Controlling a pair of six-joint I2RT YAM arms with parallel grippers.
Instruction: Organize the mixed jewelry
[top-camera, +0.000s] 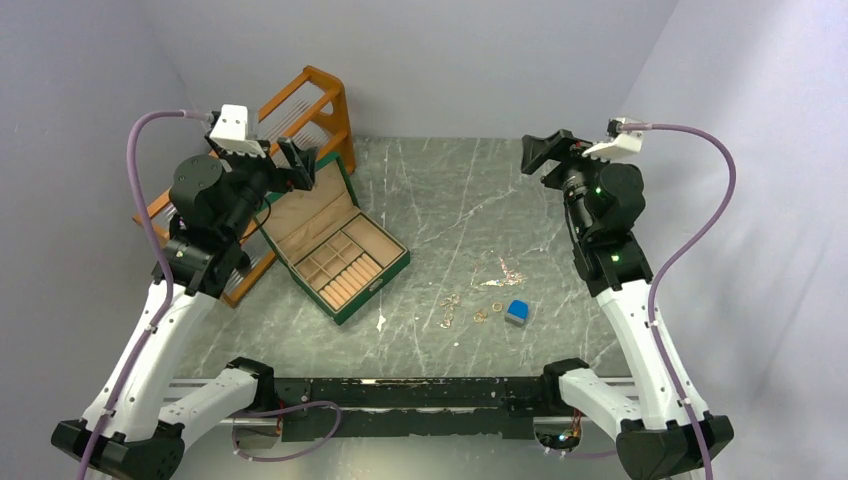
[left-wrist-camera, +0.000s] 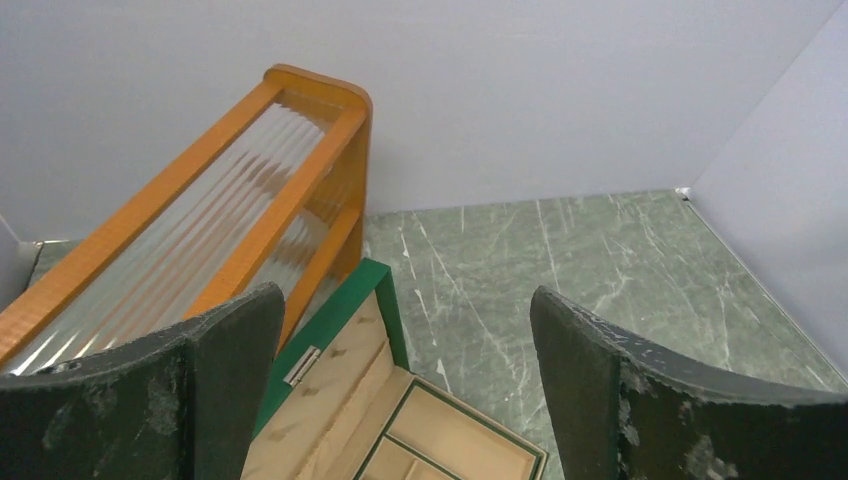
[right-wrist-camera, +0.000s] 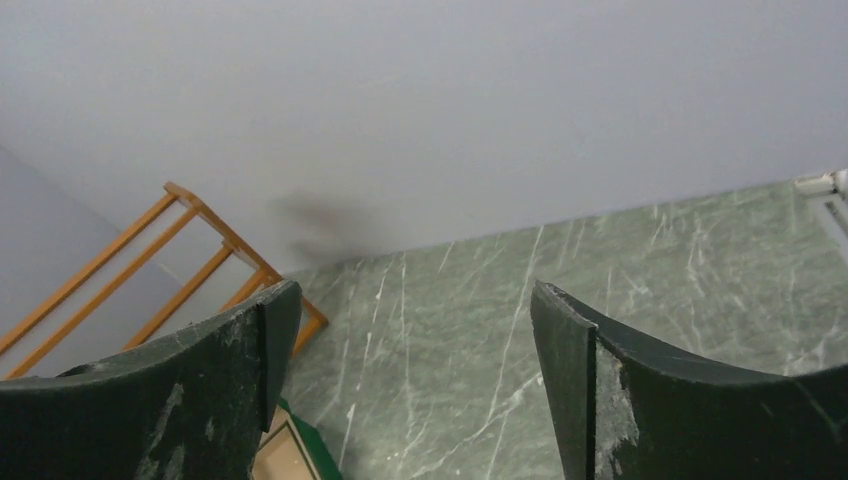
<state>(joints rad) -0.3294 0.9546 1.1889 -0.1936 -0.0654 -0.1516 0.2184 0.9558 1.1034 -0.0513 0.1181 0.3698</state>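
Observation:
Several tiny gold jewelry pieces (top-camera: 478, 295) lie scattered on the marble table, front right of centre: a thin chain (top-camera: 503, 273), small rings (top-camera: 496, 308) and other bits (top-camera: 449, 310). The open green jewelry box (top-camera: 338, 255) with beige compartments sits left of centre; it also shows in the left wrist view (left-wrist-camera: 400, 420). My left gripper (top-camera: 300, 160) is open and empty, raised above the box's lid. My right gripper (top-camera: 540, 152) is open and empty, held high at the back right, far from the jewelry.
A small blue block (top-camera: 516, 312) lies right beside the jewelry. A wooden rack with ribbed panels (top-camera: 310, 110) leans at the back left behind the box; it also shows in the left wrist view (left-wrist-camera: 250, 210). Walls close in on three sides.

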